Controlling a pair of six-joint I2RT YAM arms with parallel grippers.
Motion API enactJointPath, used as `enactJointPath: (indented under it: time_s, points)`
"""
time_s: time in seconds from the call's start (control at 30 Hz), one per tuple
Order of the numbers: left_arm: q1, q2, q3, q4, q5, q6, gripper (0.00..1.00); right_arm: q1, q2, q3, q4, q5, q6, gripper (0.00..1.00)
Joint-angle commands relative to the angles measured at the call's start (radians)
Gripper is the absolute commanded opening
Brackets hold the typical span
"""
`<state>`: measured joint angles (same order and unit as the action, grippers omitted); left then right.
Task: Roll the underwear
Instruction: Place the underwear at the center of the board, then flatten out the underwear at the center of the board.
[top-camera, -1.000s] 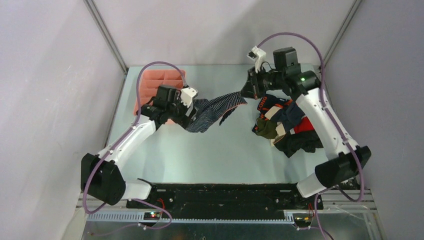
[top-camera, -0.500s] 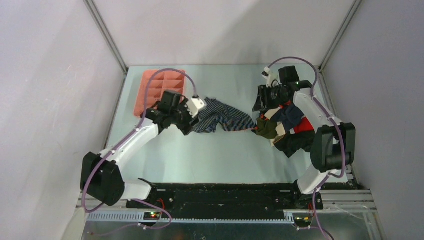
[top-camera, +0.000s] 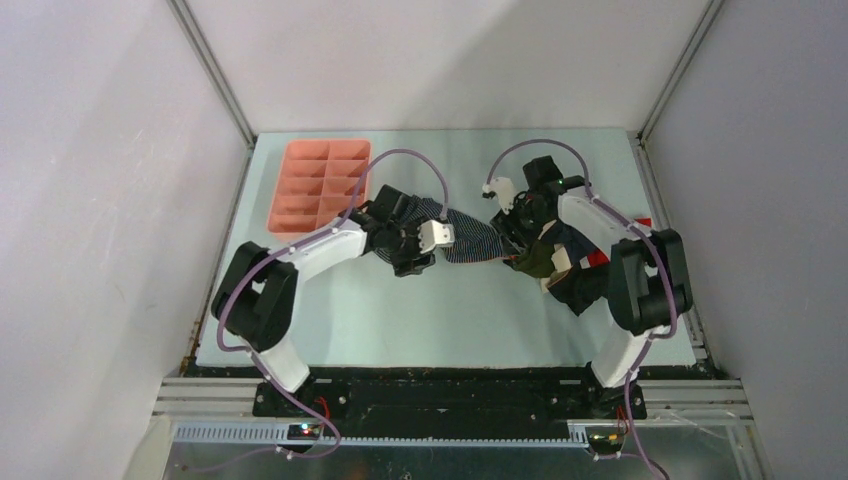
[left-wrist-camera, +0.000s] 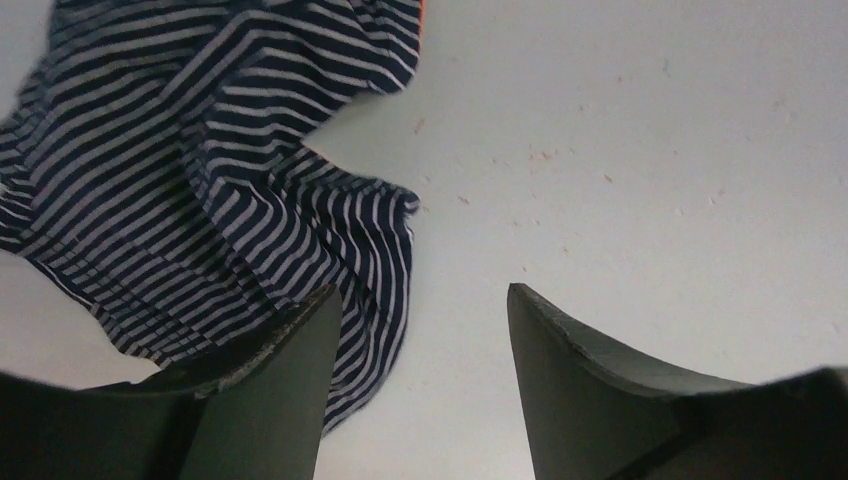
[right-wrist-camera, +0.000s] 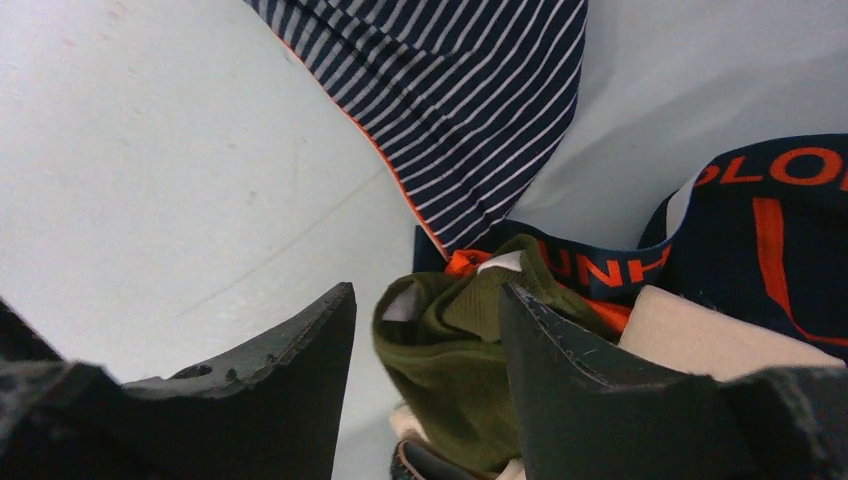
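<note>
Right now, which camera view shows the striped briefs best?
The left wrist view: the striped briefs fill its left half, with stripes and folds clear. The top external view shows them small, with the detail lost. The right wrist view catches only one orange-edged corner.

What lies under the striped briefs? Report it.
The pale table and other clothes show around the striped briefs. Whatever lies beneath the cloth is covered and cannot be seen.
</note>
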<state>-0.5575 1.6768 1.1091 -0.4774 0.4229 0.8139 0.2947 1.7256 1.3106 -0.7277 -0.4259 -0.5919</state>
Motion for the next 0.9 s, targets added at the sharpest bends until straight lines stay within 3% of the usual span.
enactJointPath:
  time_s: [0.0, 0.3, 0.67, 0.8, 0.87]
  points:
    - [-0.036, 0.010, 0.013, 0.144, -0.023, -0.001, 0.70, 0.016, 0.047, 0.000, 0.021, 0.083, -0.171, 0.60]
    - [-0.102, 0.041, -0.073, 0.254, -0.157, 0.246, 0.70, 0.067, 0.108, 0.000, 0.014, 0.121, -0.313, 0.63]
    - [-0.102, 0.062, -0.126, 0.386, -0.182, 0.315, 0.67, 0.094, 0.172, 0.000, 0.061, 0.149, -0.367, 0.59]
    - [-0.102, 0.073, -0.133, 0.420, -0.176, 0.329, 0.63, 0.101, 0.193, 0.000, 0.091, 0.165, -0.379, 0.54]
    - [-0.101, 0.080, -0.137, 0.436, -0.173, 0.341, 0.54, 0.104, 0.200, 0.000, 0.106, 0.171, -0.378, 0.50]
